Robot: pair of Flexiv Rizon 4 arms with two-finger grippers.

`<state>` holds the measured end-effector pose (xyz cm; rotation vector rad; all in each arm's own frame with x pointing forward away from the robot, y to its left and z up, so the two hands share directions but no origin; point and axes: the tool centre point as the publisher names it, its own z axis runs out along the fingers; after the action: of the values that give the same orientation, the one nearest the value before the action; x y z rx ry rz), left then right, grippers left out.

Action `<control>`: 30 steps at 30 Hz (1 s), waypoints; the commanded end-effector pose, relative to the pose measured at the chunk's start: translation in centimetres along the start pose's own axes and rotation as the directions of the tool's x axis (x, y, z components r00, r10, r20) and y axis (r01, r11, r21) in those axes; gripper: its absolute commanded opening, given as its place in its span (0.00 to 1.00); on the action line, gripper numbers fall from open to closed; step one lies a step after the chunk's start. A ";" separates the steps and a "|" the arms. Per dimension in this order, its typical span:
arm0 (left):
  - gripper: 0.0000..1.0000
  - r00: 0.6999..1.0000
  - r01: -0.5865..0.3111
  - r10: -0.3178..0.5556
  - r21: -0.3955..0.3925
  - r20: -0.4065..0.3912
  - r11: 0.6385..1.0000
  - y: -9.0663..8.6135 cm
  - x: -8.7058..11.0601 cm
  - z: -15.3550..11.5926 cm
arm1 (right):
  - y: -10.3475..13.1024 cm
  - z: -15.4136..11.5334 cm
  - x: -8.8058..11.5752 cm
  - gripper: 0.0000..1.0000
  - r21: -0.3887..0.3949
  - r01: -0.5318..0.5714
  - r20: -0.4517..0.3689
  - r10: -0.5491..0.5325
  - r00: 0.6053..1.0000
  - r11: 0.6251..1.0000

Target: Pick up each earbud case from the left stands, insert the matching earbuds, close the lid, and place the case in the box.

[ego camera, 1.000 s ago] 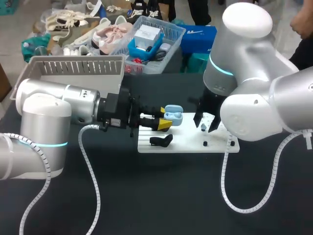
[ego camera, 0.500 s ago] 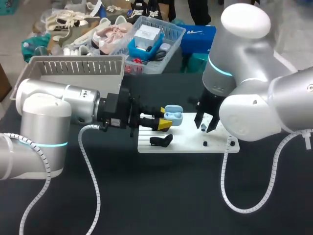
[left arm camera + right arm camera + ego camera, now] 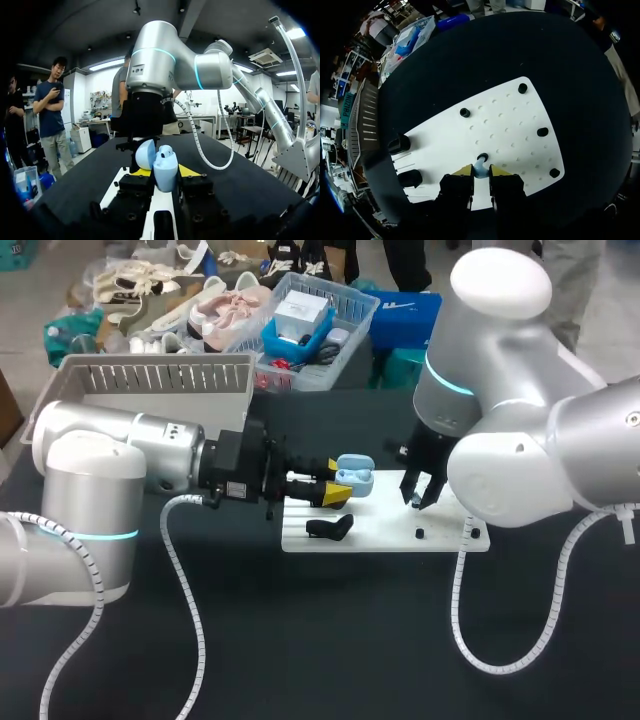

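Right gripper (image 3: 480,172) first: its yellow tips are pinched close on a small pale-blue earbud (image 3: 479,168), one finger on each side, and it hangs just above the white board (image 3: 510,130). A small black peg (image 3: 482,157) sits right ahead of the tips. More black pegs (image 3: 465,112) dot the board's edges, and two taller black stands (image 3: 399,144) sit at its far end, near the left arm.

Over to the left gripper (image 3: 165,173): it is clamped on the light-blue earbud case (image 3: 165,167), a yellow tip on either flank. The case stands upright with its lid (image 3: 145,154) swung open and tipped away to one side. Something small and rounded pokes up from the open top; I cannot tell what it is.

From the head view, the case (image 3: 355,477) is held out over the board's back edge, near the middle of the black table (image 3: 300,640), with the right gripper (image 3: 417,492) just beside it, the two apart. A black object (image 3: 330,528) lies on the board (image 3: 380,538) in front of the left gripper (image 3: 338,486). The grey slatted box (image 3: 160,385) sits at the table's back left, behind the left arm (image 3: 120,455).
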<state>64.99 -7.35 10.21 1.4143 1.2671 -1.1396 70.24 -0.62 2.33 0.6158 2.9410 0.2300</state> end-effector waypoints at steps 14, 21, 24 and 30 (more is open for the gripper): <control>0.00 1.000 -0.001 0.001 -0.005 0.000 1.000 -0.1 0.0 0.0 | -0.2 -2.3 0.4 0.00 -0.030 0.007 -0.006 -0.007 1.000 1.000; 0.00 1.000 -0.001 0.001 -0.005 0.000 1.000 -0.1 0.0 0.0 | -1.2 -4.0 0.3 0.00 -0.049 -0.013 0.003 0.013 1.000 0.999; 0.00 1.000 -0.001 0.001 -0.005 0.000 1.000 -0.1 0.0 0.0 | -1.6 -5.3 0.4 0.00 -0.061 -0.019 0.018 0.020 1.000 0.998; 0.00 1.000 -0.001 0.001 -0.005 0.000 1.000 -0.1 0.0 0.0 | -2.3 -8.9 0.8 0.00 -0.099 0.001 0.055 0.004 0.998 0.995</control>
<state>64.99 -7.35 10.21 1.4143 1.2671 -1.1396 69.36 -2.33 8.78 0.6080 2.8962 0.3342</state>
